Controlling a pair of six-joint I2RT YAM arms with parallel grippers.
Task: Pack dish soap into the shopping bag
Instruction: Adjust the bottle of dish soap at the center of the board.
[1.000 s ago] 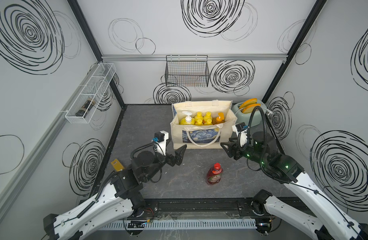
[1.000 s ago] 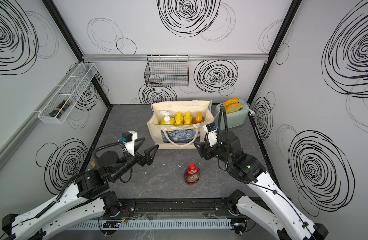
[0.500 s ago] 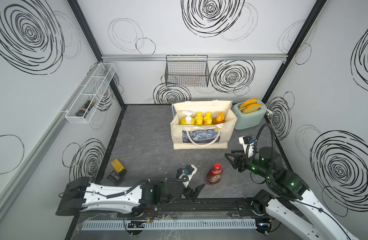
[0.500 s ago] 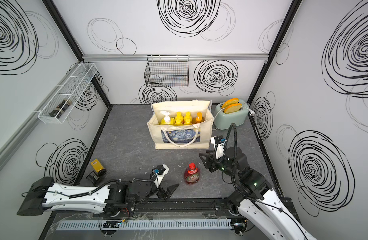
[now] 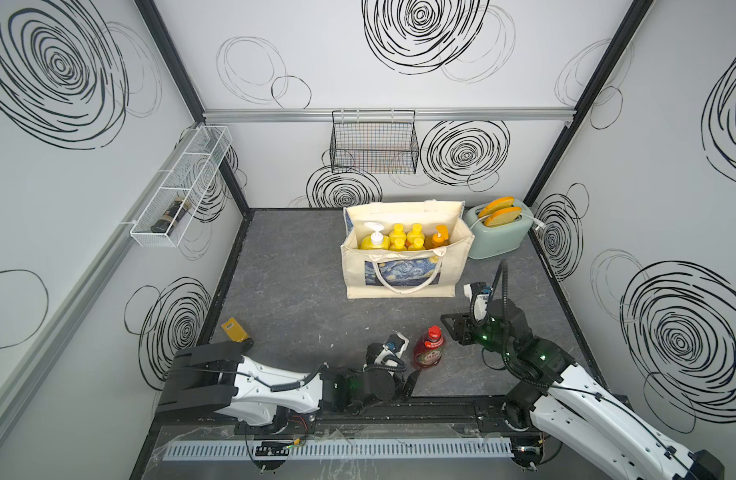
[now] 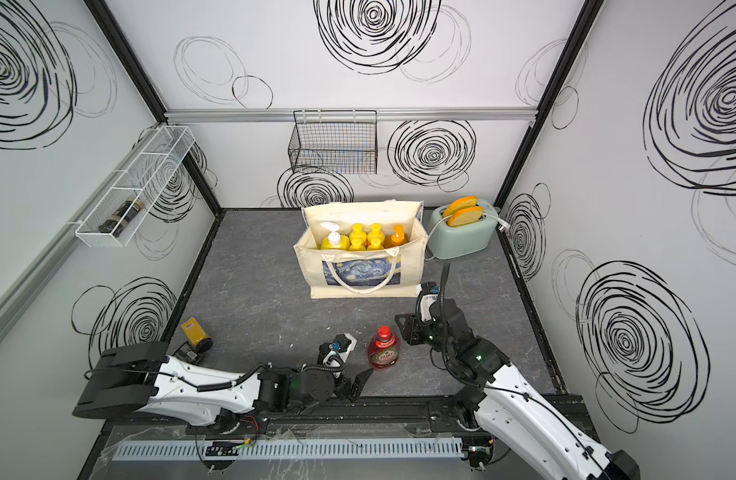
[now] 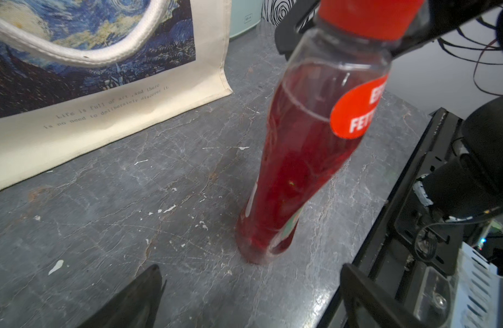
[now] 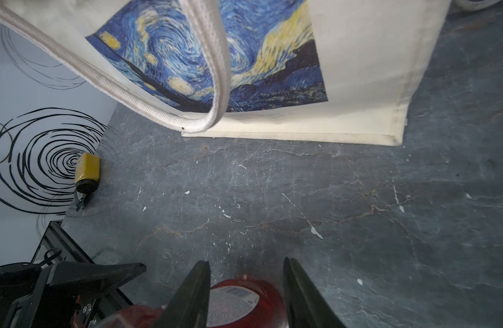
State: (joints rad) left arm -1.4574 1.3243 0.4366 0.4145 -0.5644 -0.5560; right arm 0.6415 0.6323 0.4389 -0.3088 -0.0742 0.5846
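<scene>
The grey table (image 5: 291,291) carried the shopping bag (image 5: 449,274) at its middle, mouth open upward, with a mint toaster (image 5: 497,241) just beside it at 2 o'clock. Six bottles stood inside the bag: a yellow white-pump bottle (image 5: 374,241), four small yellow ones (image 5: 407,237) and an orange pump bottle (image 5: 439,239). The red Fairy bottle (image 5: 429,353) was the only soap left out. It stood upright on the table at 6 o'clock from the bag and well apart from it, long axis vertical and red cap up. The right gripper (image 5: 448,330) was the nearer one and came in level from the bottle's 3 o'clock. In the right wrist view its fingers (image 8: 193,295) stood part-closed short of the bottle, not yet around it. The left gripper (image 7: 250,269) lay low at the bottle's 7 o'clock, spread wide and empty, one fingertip near the base. The carry would likely run toward 12 o'clock, up and over the bag's near wall, where the loop handle (image 5: 399,286) hung down the print. The left fingertip could be clipped on the lift. A small yellow item (image 5: 235,330) sat far off at 9 o'clock, out of the way.
</scene>
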